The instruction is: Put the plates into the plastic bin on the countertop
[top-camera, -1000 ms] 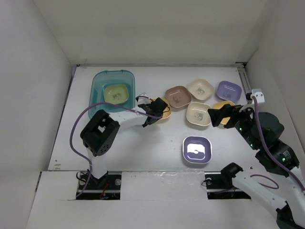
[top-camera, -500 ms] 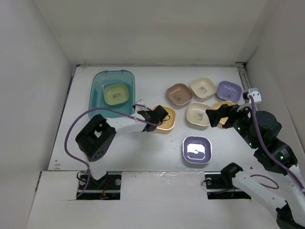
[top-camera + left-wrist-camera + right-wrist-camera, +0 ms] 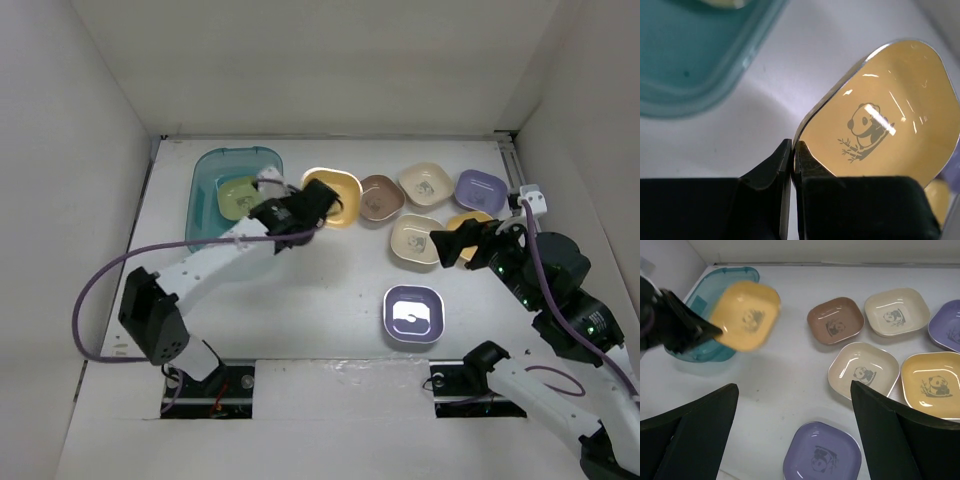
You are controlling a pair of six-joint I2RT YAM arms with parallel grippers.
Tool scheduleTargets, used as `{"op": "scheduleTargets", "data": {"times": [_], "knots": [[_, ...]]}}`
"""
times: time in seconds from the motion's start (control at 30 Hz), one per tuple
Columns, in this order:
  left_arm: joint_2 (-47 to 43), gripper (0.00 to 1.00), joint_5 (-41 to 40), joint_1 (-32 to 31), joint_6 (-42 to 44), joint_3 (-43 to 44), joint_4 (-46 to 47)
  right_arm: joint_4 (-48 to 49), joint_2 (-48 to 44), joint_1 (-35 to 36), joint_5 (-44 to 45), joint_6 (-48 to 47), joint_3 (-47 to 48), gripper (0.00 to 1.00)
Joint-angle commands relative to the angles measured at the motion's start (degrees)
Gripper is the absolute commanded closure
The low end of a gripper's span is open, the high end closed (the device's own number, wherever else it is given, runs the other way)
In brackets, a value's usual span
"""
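The yellow-orange plate (image 3: 332,197) hung clear of the countertop (image 3: 300,300), just right of the plastic bin (image 3: 205,180) and not yet over it. My left gripper (image 3: 794,150) had it by one edge only, jaws pressed almost together on the thin rim. One green plate (image 3: 243,196) already lay inside the bin. Six more sat on the countertop to the right: brown-pink (image 3: 381,197), two cream, two lavender and another yellow-orange.

That edge pinch worried me. With so little rim between the jaws, I judged the plate could swing or slip during the carry. It could also clip the bin's near wall if I came in low, or land propped on the green plate if I let go too soon.

My left arm reached far forward and slanted right from its base, with its cable looping wide on the left. My right gripper (image 3: 447,243) hovered over the plates on the right, jaws spread wide and holding nothing, its arm folded back along the right side.
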Motion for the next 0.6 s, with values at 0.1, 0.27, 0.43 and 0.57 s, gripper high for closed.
{"op": "scheduleTargets", "data": {"times": [0.1, 0.27, 0.43, 0.57], "knots": [[-7.6, 1.00, 5.5, 25.6, 16.7, -1.0, 15.5, 3.9, 0.1, 0.4, -0.6, -0.1, -0.5, 0.00], [-1.2, 1.00, 13.6, 41.8, 19.1, -1.0, 17.9, 5.0, 0.7, 0.4, -2.4, -0.1, -1.6, 0.00], [6.0, 1.00, 18.2, 47.1, 21.6, -1.0, 20.5, 6.2, 1.9, 0.4, -2.4, -0.1, -2.1, 0.00], [10.7, 1.00, 20.2, 49.3, 21.1, -2.0, 21.3, 6.2, 2.4, 0.4, -2.9, -0.1, -2.1, 0.00]]}}
